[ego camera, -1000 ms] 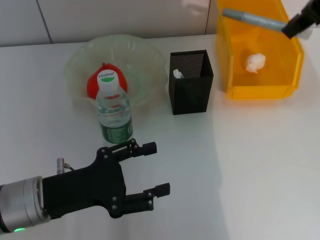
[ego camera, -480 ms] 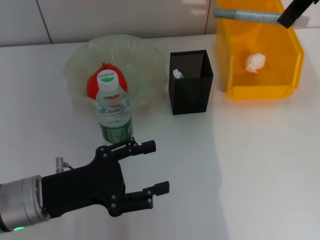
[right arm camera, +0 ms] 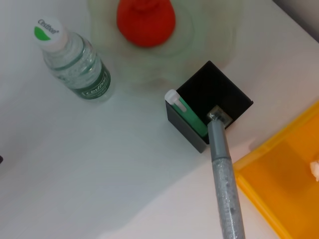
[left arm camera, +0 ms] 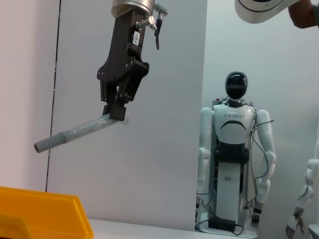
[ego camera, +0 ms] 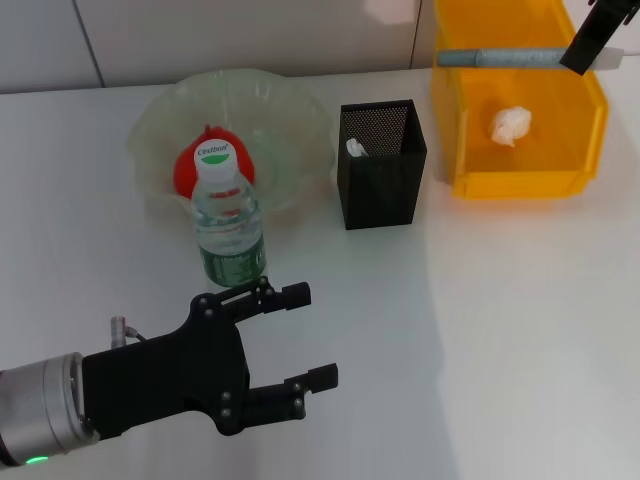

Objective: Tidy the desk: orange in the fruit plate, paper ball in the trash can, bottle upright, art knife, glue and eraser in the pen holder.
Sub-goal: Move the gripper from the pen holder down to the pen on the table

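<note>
My right gripper hangs at the far right above the yellow trash can, shut on a grey art knife that lies level over the can. The left wrist view shows that gripper pinching the knife by one end. The paper ball lies inside the can. The black mesh pen holder holds a green glue stick. The orange sits in the fruit plate. In front of it the bottle stands upright. My left gripper rests open near the front. The eraser is hidden.
In the right wrist view the knife points down toward the pen holder, with the bottle and orange beyond. A white humanoid robot stands in the background of the left wrist view.
The right gripper has swung the art knife from a slant to level, a little lower over the trash can. The left arm has barely moved.
</note>
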You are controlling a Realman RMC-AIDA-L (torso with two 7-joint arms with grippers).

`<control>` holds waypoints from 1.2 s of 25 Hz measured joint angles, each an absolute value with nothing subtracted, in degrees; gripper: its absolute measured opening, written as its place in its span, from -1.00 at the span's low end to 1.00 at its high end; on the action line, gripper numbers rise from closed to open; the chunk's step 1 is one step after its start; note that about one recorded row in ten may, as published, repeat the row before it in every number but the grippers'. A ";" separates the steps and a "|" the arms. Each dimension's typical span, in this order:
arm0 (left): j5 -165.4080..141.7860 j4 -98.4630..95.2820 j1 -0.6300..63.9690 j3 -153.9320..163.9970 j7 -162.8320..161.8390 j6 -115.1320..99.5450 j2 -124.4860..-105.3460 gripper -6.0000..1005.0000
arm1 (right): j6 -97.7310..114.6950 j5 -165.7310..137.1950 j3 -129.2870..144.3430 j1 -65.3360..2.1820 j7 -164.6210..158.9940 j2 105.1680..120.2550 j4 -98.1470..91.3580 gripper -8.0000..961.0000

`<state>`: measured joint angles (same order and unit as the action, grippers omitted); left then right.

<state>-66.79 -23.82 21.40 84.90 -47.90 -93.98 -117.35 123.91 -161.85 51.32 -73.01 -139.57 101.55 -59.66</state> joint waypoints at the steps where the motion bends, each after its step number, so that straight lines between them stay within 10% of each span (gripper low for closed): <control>1: -66.80 -23.81 21.34 84.90 -47.92 -94.00 -117.37 0.56 | 123.55 -161.92 51.35 -73.04 -139.84 101.55 -58.84 -0.70; 30: -66.79 -25.14 21.35 84.74 -47.98 -94.64 -117.19 0.56 | 116.60 -162.21 47.12 -72.69 -139.56 102.04 -47.28 -0.70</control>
<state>-66.79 -25.14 21.35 84.74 -47.97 -94.64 -117.19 116.60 -162.21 47.12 -72.69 -139.56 102.04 -47.28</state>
